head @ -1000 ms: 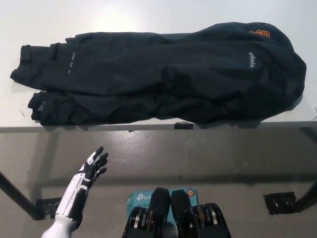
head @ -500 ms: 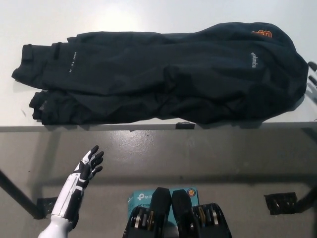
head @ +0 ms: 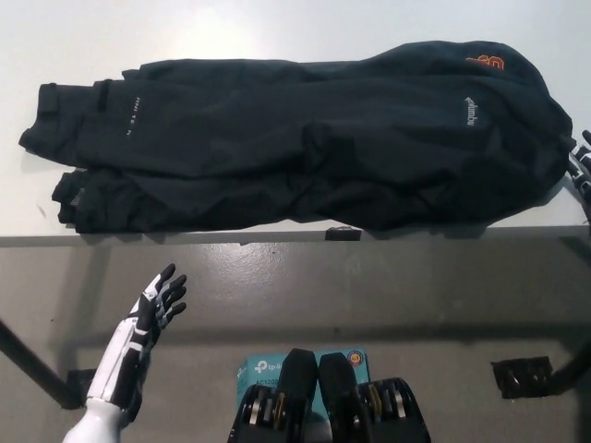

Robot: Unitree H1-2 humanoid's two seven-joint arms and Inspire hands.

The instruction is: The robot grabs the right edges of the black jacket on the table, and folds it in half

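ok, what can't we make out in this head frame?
- Right robot hand: cut off by the picture's right edge, so its pose and any contact with the black jacket are unclear.
- Jacket chest print: too small to read.
- Jacket underside: hidden against the table.

This looks like a robotics lab or test room rather than a home. A plain white bench [head: 277, 28] with a thin grey edge stands on black metal legs [head: 23, 365] over a bare grey concrete floor [head: 388, 295]. A teal cardboard box of network gear [head: 263, 369] sits on the floor, and a black bracket [head: 526, 377] lies near the bench's foot.
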